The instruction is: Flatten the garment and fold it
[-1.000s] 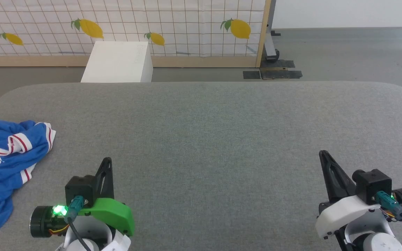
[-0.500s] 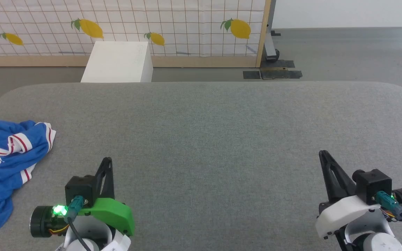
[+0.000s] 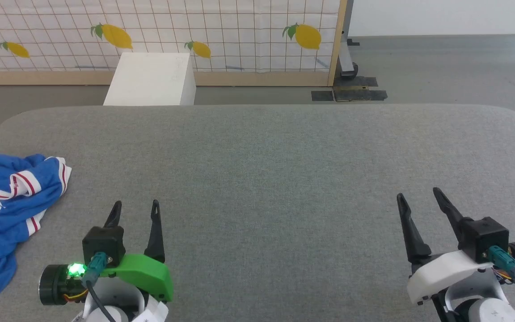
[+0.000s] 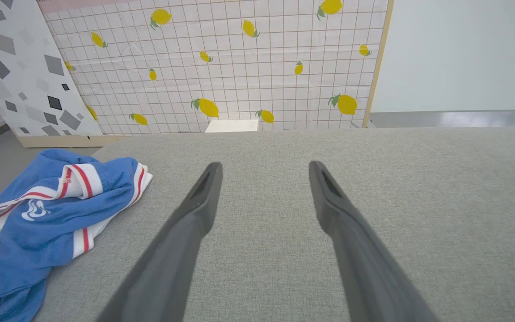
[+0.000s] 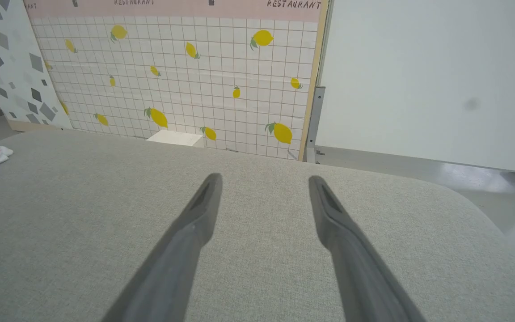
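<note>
Head view, nearest you: your left tool [image 3: 135,203], two long dark fingers on a green housing, stands spread apart with nothing between them.
Right tool: your right tool [image 3: 418,193], dark fingers on a white housing, is equally spread and empty.
Surface: the grey fabric-covered surface [image 3: 284,156] lies under both tools.
Garment: the crumpled royal blue jersey garment [image 3: 2,210] with red-striped white trim lies bunched at the surface's left edge, near your left tool but not touching it, and well apart from the right.
Far side: a white rectangular box [image 3: 152,80] stands on the floor before a white grid-patterned panel with yellow lemons [image 3: 221,27].
</note>
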Controlling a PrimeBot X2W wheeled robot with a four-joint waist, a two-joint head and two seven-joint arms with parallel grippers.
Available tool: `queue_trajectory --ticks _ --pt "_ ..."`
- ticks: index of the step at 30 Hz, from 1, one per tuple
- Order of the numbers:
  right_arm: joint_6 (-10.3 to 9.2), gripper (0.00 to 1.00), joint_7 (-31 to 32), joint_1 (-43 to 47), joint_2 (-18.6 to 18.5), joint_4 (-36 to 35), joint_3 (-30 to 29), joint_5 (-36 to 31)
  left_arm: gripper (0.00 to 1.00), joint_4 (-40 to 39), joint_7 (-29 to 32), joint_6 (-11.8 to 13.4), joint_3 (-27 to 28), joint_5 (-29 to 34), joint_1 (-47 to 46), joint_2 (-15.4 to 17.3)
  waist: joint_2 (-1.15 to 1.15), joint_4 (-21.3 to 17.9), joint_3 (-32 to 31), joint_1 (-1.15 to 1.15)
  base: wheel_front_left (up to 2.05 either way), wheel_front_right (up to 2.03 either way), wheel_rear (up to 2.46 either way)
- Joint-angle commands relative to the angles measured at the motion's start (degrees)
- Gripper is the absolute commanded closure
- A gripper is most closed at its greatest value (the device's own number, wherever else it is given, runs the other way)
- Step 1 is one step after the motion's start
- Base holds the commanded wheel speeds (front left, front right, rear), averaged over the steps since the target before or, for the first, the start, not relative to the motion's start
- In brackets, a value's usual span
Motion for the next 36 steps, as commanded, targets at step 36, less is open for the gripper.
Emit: queue_trajectory --ticks 36 --pt "-0.03 0.0 -4.77 0.78 0.0 -3.13 -1.42 4.66 0.0 -1.08 -4.7 2.37 -0.64 -1.98 -0.15 -0.12 0.0 0.34 0.27 0.0 0.0 0.0 0.0"
